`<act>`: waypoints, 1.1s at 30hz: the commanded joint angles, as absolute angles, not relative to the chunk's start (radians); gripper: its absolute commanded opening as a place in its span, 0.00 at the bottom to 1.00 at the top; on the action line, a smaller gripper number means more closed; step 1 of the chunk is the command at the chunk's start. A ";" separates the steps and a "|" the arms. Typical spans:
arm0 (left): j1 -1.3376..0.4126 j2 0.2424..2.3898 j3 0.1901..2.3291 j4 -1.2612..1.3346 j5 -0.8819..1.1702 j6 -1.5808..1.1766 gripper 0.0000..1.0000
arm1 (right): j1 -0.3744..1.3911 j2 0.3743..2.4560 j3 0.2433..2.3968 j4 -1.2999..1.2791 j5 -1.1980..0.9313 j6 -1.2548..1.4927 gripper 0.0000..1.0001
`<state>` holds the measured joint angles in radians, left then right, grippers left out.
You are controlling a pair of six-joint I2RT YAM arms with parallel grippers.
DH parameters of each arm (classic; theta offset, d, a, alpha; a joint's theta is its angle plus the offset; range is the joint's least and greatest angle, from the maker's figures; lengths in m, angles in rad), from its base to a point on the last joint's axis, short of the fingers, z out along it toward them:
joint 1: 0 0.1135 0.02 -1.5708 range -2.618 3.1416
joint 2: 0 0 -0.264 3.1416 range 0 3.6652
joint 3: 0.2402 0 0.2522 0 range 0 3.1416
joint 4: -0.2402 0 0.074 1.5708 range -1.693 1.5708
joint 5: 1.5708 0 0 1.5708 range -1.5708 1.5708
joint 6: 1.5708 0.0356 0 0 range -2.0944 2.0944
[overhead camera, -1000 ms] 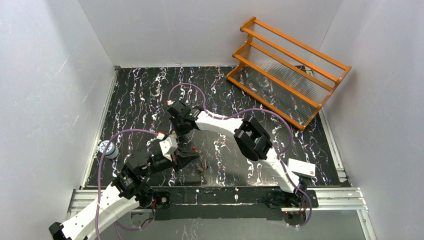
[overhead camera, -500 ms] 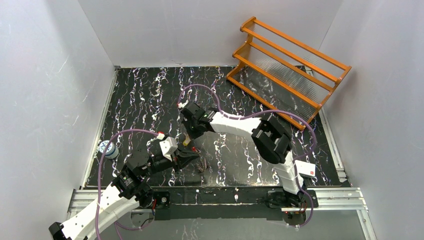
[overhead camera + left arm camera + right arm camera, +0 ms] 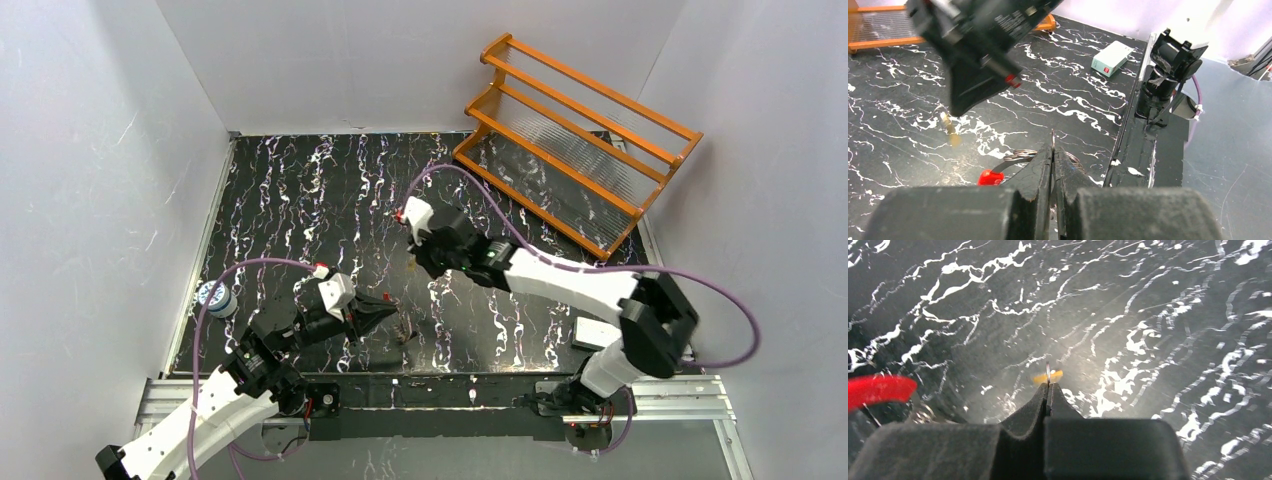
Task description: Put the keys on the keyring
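Black marbled counter [image 3: 300, 190] across the view, orange rack [image 3: 575, 140] up in the far right corner, small white box [image 3: 1112, 57] by the right arm's base. Down near the front edge the left fingers [image 3: 1053, 156] are pinched tight on the wire of the keyring [image 3: 1020, 154], its red section [image 3: 990, 176] hanging in the air beside them. Just beyond, raised off the counter, the right fingers [image 3: 1048, 391] are clamped on the gold key [image 3: 950, 132], which dangles below them
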<state>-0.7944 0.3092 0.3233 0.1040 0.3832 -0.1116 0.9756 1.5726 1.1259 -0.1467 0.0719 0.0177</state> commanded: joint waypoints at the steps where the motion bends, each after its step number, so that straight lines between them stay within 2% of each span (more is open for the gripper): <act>1: -0.798 0.321 0.367 0.095 0.347 -0.086 0.00 | 0.949 1.383 1.010 -0.008 0.133 -0.129 0.01; 6: -0.797 0.355 0.387 0.042 0.262 -0.067 0.00 | 0.899 1.256 1.010 -0.142 -0.021 -0.115 0.01; 10: -0.798 0.395 0.422 -0.017 0.135 -0.047 0.00 | 0.878 1.257 1.075 -0.299 -0.077 -0.028 0.01; 15: -0.797 0.439 0.458 -0.042 0.062 -0.020 0.00 | 0.776 1.260 1.083 -0.363 -0.365 0.058 0.01; 18: -0.798 0.456 0.476 -0.035 0.082 0.010 0.00 | 0.711 1.259 1.060 -0.330 -0.557 0.104 0.01; 22: -0.797 0.463 0.479 -0.007 0.165 0.067 0.00 | 0.697 1.268 1.060 -0.319 -0.689 0.091 0.01; 33: -0.798 0.470 0.446 0.105 0.351 0.109 0.00 | 0.728 1.306 1.101 -0.329 -0.774 0.005 0.01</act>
